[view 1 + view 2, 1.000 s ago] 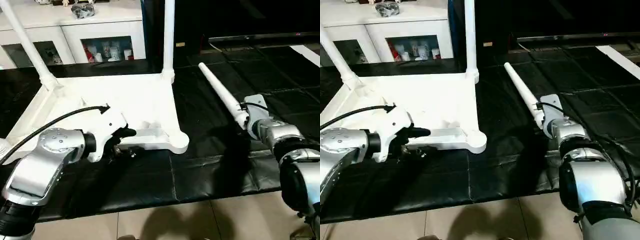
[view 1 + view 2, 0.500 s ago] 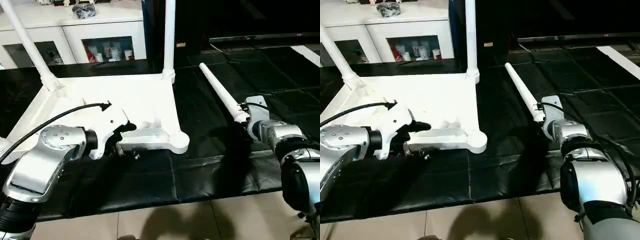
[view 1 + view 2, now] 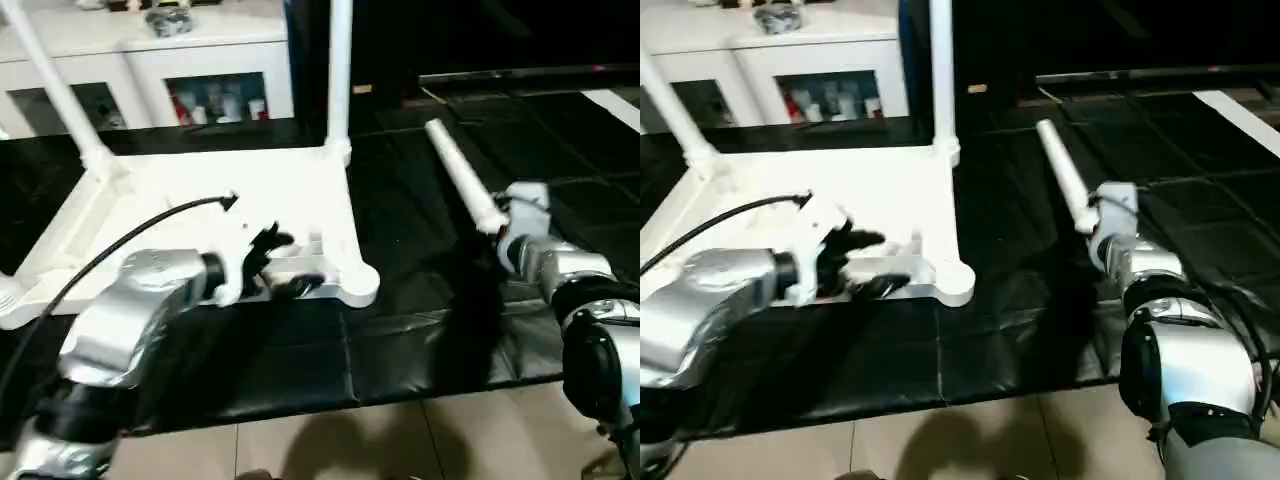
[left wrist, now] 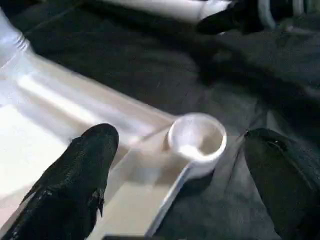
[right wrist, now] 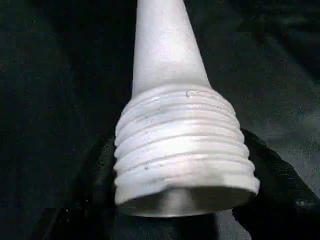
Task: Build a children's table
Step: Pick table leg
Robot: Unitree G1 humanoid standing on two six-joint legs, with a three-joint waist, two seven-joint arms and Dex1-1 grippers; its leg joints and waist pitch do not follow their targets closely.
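Note:
The children's table top (image 3: pixel 200 190) lies upside down on a black mat, with two white legs (image 3: pixel 338 70) (image 3: pixel 55 90) standing in its far corner sockets. Its near right socket (image 4: pixel 196 137) is empty. My left gripper (image 3: pixel 285 265) is open at the front rim, and this socket sits between its spread fingers (image 4: pixel 85 165) in the left wrist view. My right gripper (image 3: pixel 497 215) is shut on the threaded end (image 5: pixel 180 145) of a loose leg (image 3: pixel 455 170), which points away over the mat to the right of the top.
A white cabinet (image 3: pixel 180 80) with glass doors stands behind the table top. The black mat (image 3: pixel 420 330) runs to a front edge, with tiled floor (image 3: pixel 400 440) below it. A dark low unit (image 3: pixel 520 75) lies at the back right.
My left arm has slid right along the front rim toward the empty socket, and its fingers have opened wider. My right gripper has closed on the leg and shifted it slightly right.

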